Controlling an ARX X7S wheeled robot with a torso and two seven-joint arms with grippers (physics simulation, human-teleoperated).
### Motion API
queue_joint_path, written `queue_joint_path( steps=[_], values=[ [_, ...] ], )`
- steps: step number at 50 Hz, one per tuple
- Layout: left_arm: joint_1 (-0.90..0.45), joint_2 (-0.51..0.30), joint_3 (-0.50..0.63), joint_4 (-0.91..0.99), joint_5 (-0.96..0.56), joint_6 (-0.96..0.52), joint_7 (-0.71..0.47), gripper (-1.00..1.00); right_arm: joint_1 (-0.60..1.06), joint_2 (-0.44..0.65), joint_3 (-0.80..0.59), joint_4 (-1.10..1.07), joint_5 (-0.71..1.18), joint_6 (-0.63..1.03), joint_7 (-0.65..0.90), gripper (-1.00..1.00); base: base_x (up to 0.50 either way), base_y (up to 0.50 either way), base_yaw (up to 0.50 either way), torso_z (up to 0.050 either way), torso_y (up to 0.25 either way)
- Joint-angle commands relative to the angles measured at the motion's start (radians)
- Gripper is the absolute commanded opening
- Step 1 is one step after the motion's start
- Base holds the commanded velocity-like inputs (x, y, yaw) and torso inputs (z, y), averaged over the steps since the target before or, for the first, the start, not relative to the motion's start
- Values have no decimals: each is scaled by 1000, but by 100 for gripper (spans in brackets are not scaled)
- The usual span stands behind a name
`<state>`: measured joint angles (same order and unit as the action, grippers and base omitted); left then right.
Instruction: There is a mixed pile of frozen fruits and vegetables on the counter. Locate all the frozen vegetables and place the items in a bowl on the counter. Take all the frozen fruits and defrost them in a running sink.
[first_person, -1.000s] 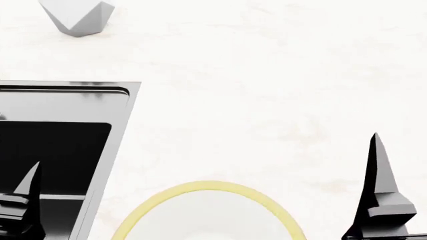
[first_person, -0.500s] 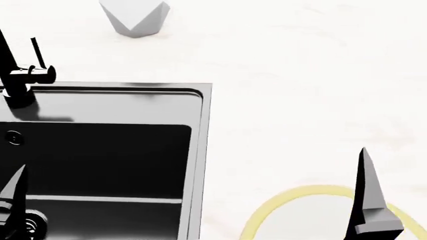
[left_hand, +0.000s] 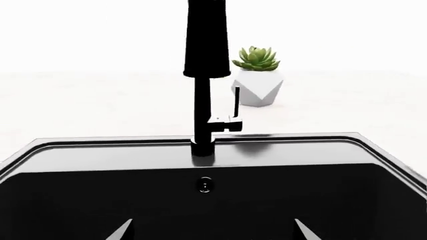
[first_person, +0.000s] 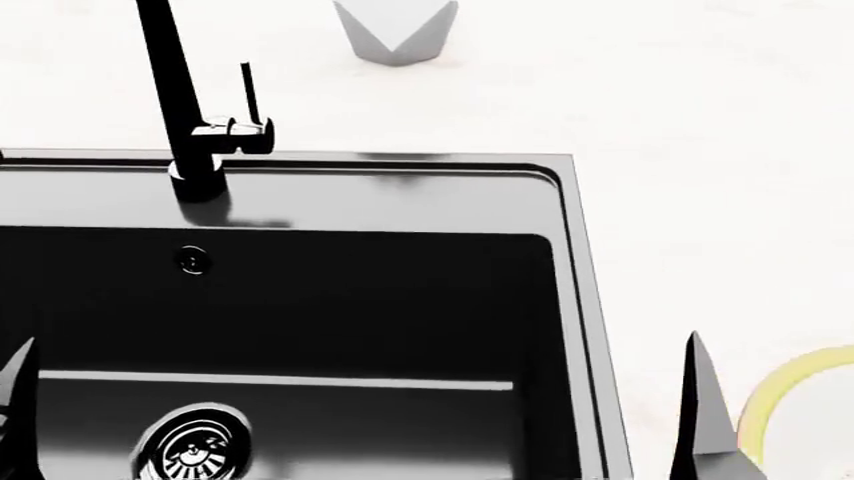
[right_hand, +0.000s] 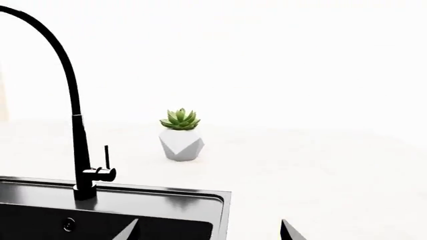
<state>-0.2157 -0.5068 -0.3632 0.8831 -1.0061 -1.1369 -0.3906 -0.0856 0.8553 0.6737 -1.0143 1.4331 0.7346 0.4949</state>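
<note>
the sink (first_person: 334, 300) fills the left and centre of the head view, black basin with its drain (first_person: 194, 447) at the lower left and the faucet (first_person: 180, 100) rising at the upper left. the bowl (first_person: 801, 400) just peeks in at the lower right edge, on the counter (first_person: 707, 150). the left gripper (left_hand: 210, 231) sits spread and empty, facing the basin. the right gripper (right_hand: 210, 231) is spread too, holding nothing. the grey pot with a succulent (right_hand: 181, 137) stands beyond the sink.

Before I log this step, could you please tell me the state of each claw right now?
Left claw: open, holding nothing.
Right claw: open, holding nothing.
</note>
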Motion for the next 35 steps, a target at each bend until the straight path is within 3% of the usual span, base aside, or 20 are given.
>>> queue_joint_path(
  steps=[1,35],
  values=[
    [42,11,-50,4,-7,40,51,100,-3,-7,19,0,-14,10,-20,100,12,500,0,0,0],
    [69,6,-34,-4,9,82,48,100,8,3,-15,6,-36,-4,-25,100,22,500,0,0,0]
  ],
)
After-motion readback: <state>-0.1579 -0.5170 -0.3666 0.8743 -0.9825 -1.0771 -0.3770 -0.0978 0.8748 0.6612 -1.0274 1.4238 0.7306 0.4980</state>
